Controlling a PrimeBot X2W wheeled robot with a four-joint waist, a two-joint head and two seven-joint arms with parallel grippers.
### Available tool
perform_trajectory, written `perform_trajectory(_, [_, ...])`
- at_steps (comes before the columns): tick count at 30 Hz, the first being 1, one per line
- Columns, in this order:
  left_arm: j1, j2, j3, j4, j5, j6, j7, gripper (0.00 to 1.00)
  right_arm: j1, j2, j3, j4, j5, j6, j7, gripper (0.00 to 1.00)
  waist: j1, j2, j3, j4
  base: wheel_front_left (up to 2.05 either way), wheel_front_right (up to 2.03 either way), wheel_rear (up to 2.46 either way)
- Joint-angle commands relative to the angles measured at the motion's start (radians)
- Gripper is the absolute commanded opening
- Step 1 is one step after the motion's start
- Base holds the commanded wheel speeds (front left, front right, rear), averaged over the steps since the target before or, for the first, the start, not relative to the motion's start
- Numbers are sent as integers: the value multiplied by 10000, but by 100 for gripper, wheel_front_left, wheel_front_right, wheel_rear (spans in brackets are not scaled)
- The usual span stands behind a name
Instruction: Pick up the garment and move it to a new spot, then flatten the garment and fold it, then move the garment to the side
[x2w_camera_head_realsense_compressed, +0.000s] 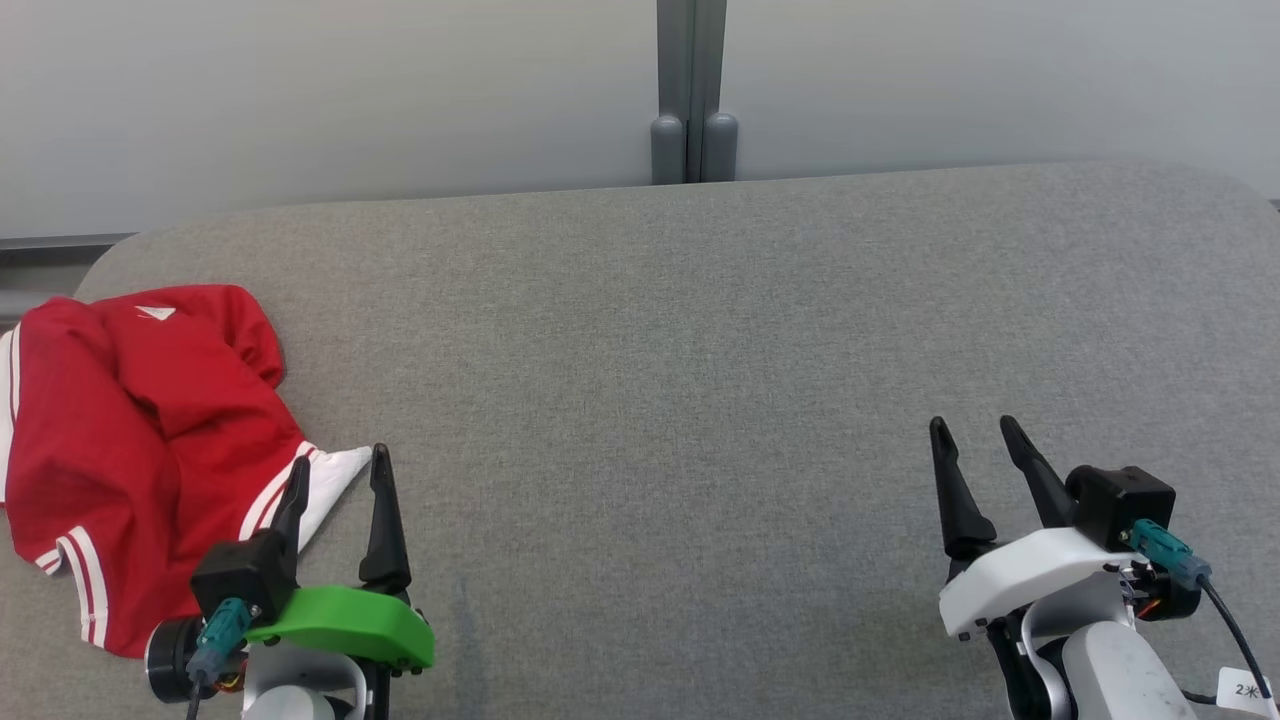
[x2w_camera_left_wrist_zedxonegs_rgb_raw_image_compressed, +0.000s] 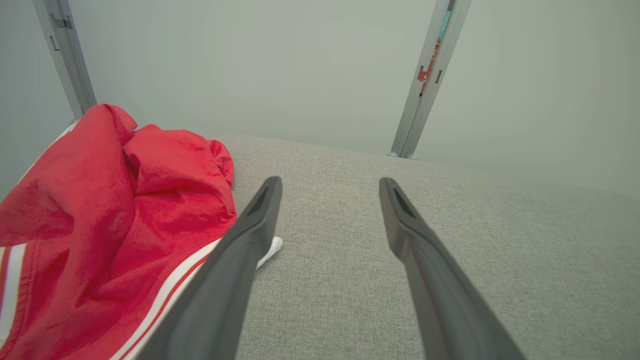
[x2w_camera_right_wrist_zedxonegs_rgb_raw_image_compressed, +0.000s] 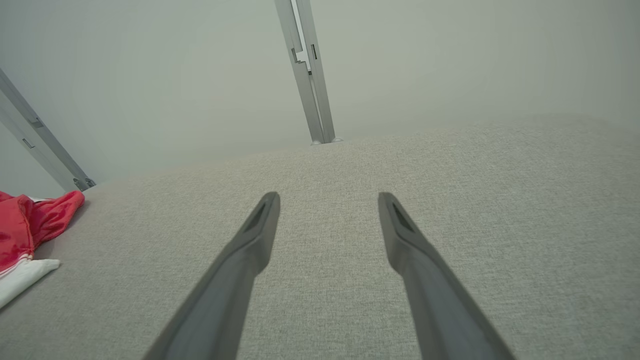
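Note:
A crumpled red garment (x2w_camera_head_realsense_compressed: 140, 440) with white stripes and a white hem lies at the left end of the grey fabric surface (x2w_camera_head_realsense_compressed: 700, 400). My left gripper (x2w_camera_head_realsense_compressed: 340, 475) stands open at the lower left, its left finger over the garment's white corner, nothing between the fingers. In the left wrist view the garment (x2w_camera_left_wrist_zedxonegs_rgb_raw_image_compressed: 100, 215) bunches to the left of the open gripper (x2w_camera_left_wrist_zedxonegs_rgb_raw_image_compressed: 330, 187). My right gripper (x2w_camera_head_realsense_compressed: 975, 430) stands open at the lower right over bare fabric. The right wrist view has that gripper (x2w_camera_right_wrist_zedxonegs_rgb_raw_image_compressed: 327, 200) open and the garment (x2w_camera_right_wrist_zedxonegs_rgb_raw_image_compressed: 25, 235) at its far left edge.
A pale wall rises behind the surface, with a grey vertical post (x2w_camera_head_realsense_compressed: 692, 90) at the back middle. The surface's rounded back edge runs across the top, and its left end drops off just beyond the garment.

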Motion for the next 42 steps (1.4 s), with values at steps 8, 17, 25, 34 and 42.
perform_trajectory(8, [-183,-32,2,-77,845,26,-232,100,-178,-59,81,-93,-735,2,-203,100,0,0,5,0,0,0,0])
perform_trajectory(17, [-156,-90,-21,-50,1508,59,-412,100,-172,-61,156,-41,-1402,2,-369,100,0,0,-20,27,0,0,0])
perform_trajectory(25, [-121,-133,-32,38,2072,57,-531,100,-143,-65,235,-26,-1938,2,-489,100,0,0,-69,55,0,0,0])
perform_trajectory(34, [-30,-237,195,126,1681,-46,-580,100,-114,-66,251,13,-1956,2,-511,100,0,0,-93,77,0,0,0])
perform_trajectory(42, [-127,-307,222,175,1317,-134,-569,100,-99,-67,190,-20,-1883,1,-557,100,0,0,-38,175,0,0,0])
